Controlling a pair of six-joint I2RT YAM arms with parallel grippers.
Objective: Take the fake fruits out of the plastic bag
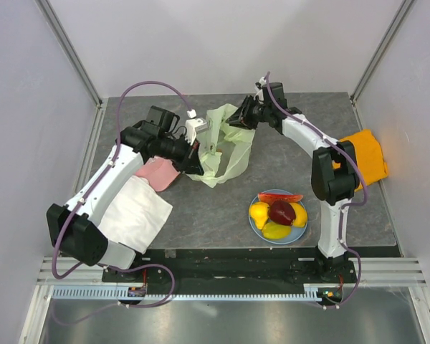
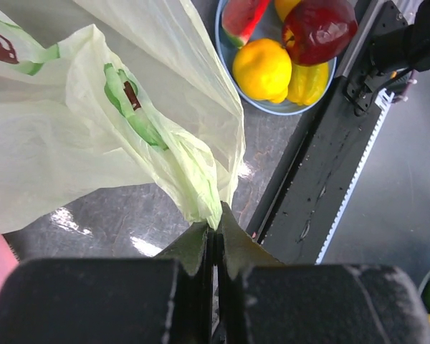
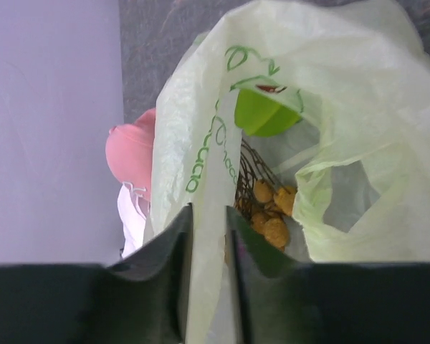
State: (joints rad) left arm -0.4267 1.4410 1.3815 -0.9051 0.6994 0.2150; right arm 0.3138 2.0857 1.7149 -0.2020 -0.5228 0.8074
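Note:
The pale yellow-green plastic bag [image 1: 226,150] lies mid-table, held by my left gripper only. My left gripper [image 1: 194,162] is shut on a bunched corner of the bag [image 2: 93,122], with the jaws pressed together in the left wrist view [image 2: 216,218]. My right gripper [image 1: 238,118] is opening at the bag's rim [image 3: 209,222]. Inside the bag [image 3: 344,107] I see a green fruit [image 3: 261,115] and a bumpy orange-brown fruit [image 3: 271,211]. Other fake fruits lie on the light-blue plate [image 1: 254,223]: a lemon [image 1: 259,213], a dark red apple [image 1: 282,211] and a watermelon slice [image 1: 279,197].
A pink cloth [image 1: 158,172] and a white folded cloth [image 1: 136,211] lie under my left arm. An orange cloth [image 1: 365,154] lies at the right edge. The plate [image 2: 224,43] sits close to the black front rail [image 2: 322,165].

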